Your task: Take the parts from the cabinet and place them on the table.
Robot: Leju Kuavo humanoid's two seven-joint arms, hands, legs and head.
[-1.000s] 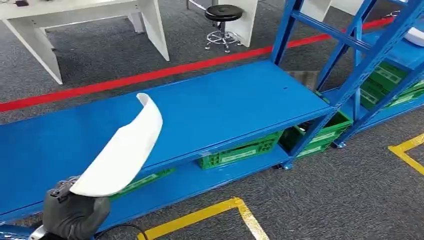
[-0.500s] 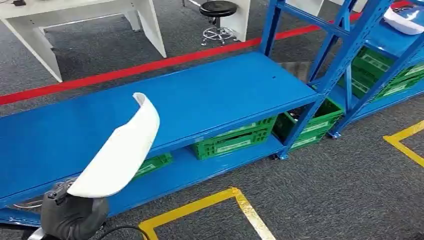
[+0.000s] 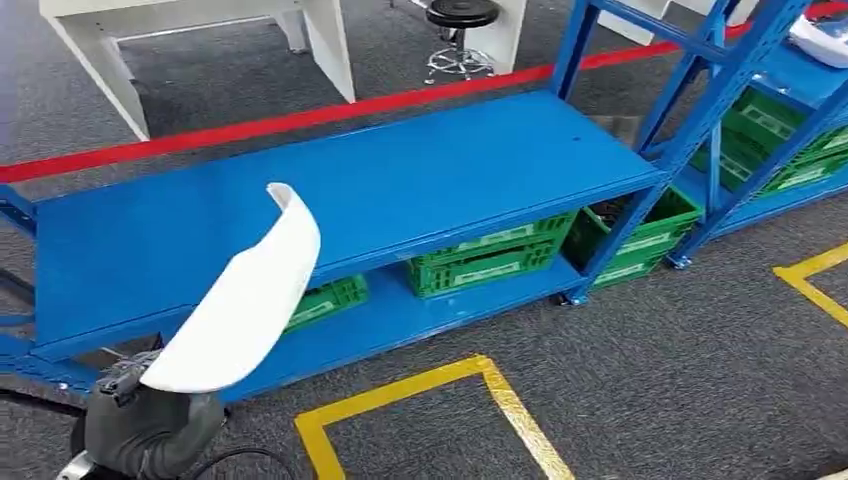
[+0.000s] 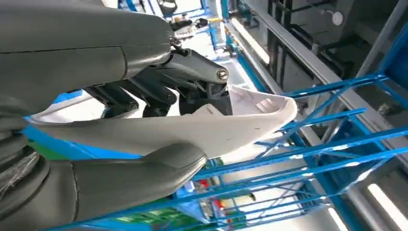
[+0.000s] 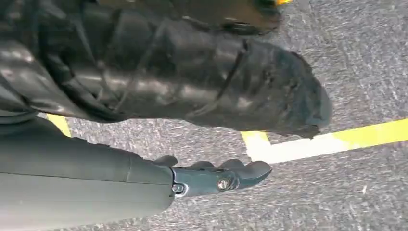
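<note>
Here the left hand sits low at the near left of the head view, closed around one end of a long, curved white part; the rest of the part rises up and away from the hand, tilted, its far tip curling over in front of the blue table. In the left wrist view the same hand has the part clamped between its thick grey thumb on one face and its darker fingers on the other, so the grip is firm and the part touches nothing else. The part hangs above the near edge of the table, not resting on it. Under the table top, on a lower shelf, stand green crates, and more green crates fill the blue cabinet further right, where another white part lies on a shelf. A red barrier belt runs behind the table, with white desks and a black stool beyond it; yellow tape marks the grey carpet nearer in. The right hand hangs over the carpet beside a yellow line, its fingers nearly straight and holding nothing.
</note>
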